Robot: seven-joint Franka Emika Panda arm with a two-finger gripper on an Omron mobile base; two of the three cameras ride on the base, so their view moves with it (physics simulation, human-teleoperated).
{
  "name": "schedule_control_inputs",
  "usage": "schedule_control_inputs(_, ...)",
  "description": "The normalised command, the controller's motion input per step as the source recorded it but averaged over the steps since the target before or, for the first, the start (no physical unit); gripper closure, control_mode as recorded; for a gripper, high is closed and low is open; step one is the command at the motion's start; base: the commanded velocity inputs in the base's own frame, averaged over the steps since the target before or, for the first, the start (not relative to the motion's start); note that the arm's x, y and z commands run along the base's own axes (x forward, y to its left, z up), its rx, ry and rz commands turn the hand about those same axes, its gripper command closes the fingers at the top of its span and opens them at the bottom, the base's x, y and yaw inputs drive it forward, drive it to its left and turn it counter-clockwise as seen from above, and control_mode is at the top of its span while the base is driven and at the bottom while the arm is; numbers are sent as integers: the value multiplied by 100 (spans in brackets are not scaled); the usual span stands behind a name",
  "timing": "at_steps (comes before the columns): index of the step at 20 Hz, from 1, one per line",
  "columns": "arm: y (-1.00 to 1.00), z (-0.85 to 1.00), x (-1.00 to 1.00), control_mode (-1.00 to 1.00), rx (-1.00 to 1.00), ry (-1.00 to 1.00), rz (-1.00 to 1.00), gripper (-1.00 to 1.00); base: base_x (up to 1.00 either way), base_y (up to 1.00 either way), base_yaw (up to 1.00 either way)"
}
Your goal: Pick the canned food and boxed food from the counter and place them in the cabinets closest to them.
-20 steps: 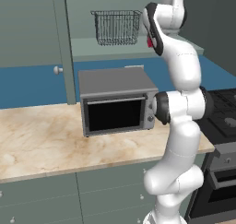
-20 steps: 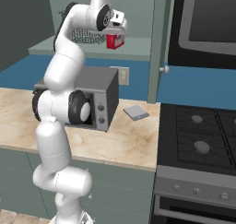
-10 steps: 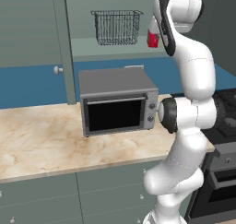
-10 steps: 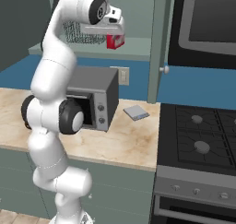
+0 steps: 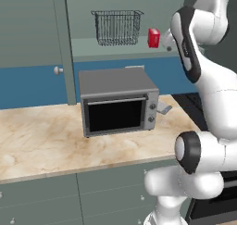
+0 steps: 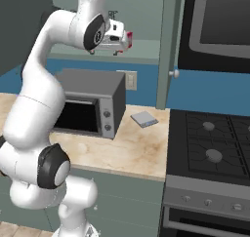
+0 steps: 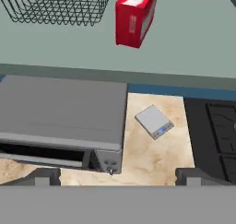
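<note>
The boxed food [image 7: 136,15], a small red box, stands upright on the flat shelf [image 7: 189,38] of the grey-green cabinet, just right of a wire basket. My gripper [image 7: 117,174] is drawn back from it, open and holding nothing, its fingertips [image 7: 46,176] wide apart. In the left base view the boxed food [image 5: 153,37] sits on the shelf [image 5: 115,50] with my gripper [image 5: 166,40] right beside it. From the right base view, a red sliver of the boxed food [image 6: 130,36] shows past my gripper [image 6: 125,38]. The canned food is out of view.
A wire basket [image 5: 116,27] sits on the shelf left of the box. Below stand a grey toaster oven [image 5: 118,101], its door shut, and a small grey scale [image 7: 154,121] on the marble counter [image 5: 41,140]. A stove [image 6: 215,143] lies right; the cabinet door [image 6: 168,46] stands open.
The gripper has let go of the red box, which now stands alone on the shelf. The hand has pulled back from it and the arm has swung nearer the cameras.
</note>
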Motion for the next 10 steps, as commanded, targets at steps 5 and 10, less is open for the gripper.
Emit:
schedule_control_inputs(5,0,4,-88,-100,0,-34,1,-100,0,0,0)
schedule_control_inputs(10,0,5,-91,-100,0,-33,-2,-100,0,0,0)
